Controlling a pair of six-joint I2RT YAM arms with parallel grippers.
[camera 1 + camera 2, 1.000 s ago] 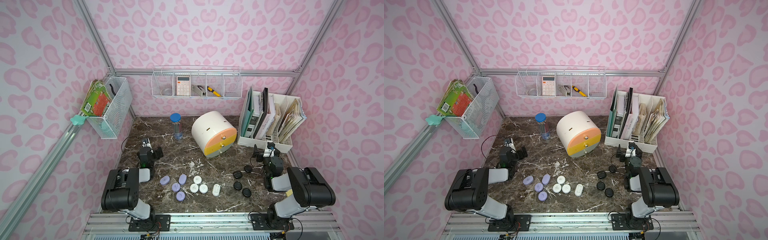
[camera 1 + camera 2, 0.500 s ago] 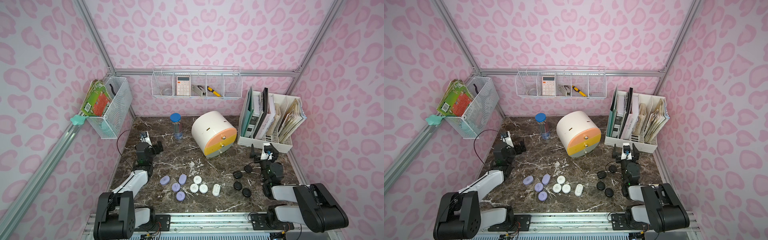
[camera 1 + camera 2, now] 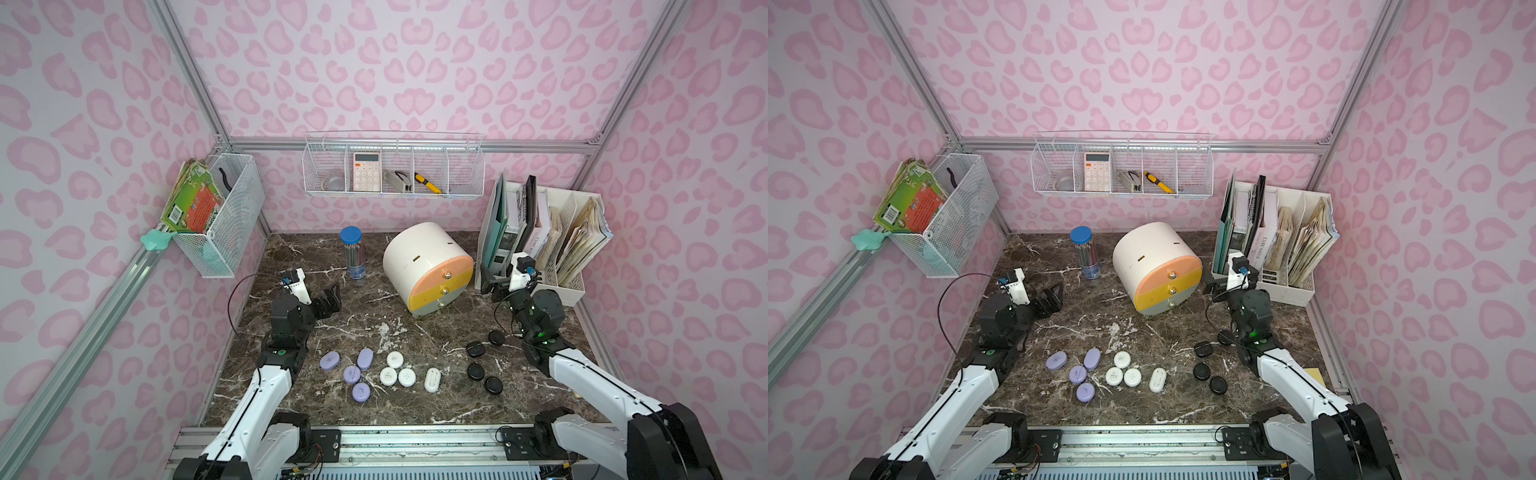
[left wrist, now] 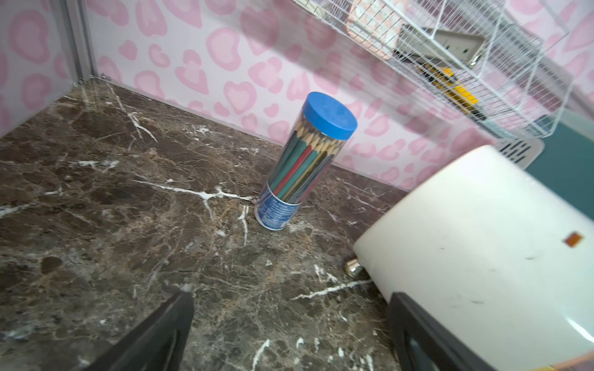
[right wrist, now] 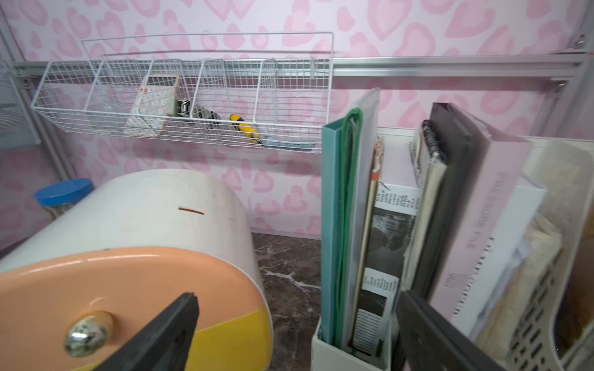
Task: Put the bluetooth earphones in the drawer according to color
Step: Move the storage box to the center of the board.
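Left gripper (image 3: 328,300) spread, empty | right gripper (image 3: 494,284) spread, empty | earphone cases (image 3: 395,359) likely light, hard, slippery: pinch across the narrow width, low down

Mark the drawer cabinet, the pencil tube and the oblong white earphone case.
drawer cabinet (image 3: 415,249), in a top view, on its white shell.
pencil tube (image 4: 331,114), left wrist view, on its blue lid.
oblong white earphone case (image 3: 432,379), in a top view, on its middle.
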